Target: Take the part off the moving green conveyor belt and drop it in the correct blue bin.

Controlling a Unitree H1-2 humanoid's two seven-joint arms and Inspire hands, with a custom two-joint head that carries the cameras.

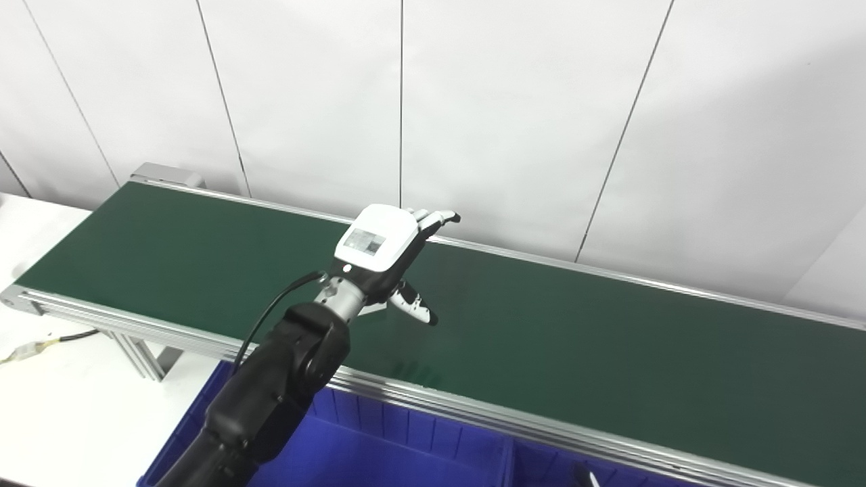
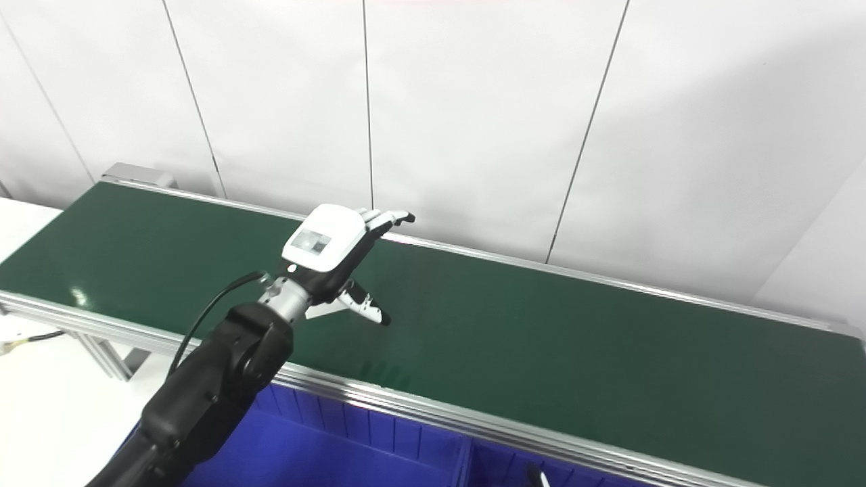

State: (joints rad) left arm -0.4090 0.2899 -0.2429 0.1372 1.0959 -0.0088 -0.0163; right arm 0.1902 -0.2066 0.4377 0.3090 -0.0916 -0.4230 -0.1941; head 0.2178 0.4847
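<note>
Your left hand is hovering over the middle of the green conveyor belt, fingers stretched flat toward the back rail and thumb pointing away from them, so it is spread apart and holding nothing. A white part is partly showing on the belt beneath your left wrist in both views; I cannot tell from which end the part is coming. Judging from this, you are best keeping the palm low and the spread wide, and closing only once the part is sitting between thumb and fingers. The belt is lying bare to the right and to the upper left of the frame, giving free sweeping room. The blue bin is sitting just beneath the near rail at the bottom of the frame, with 1 divider wall splitting it, so you are needing to clear that rail. The right hand is not showing, apart from a small tip at the bottom edge that I cannot identify.
</note>
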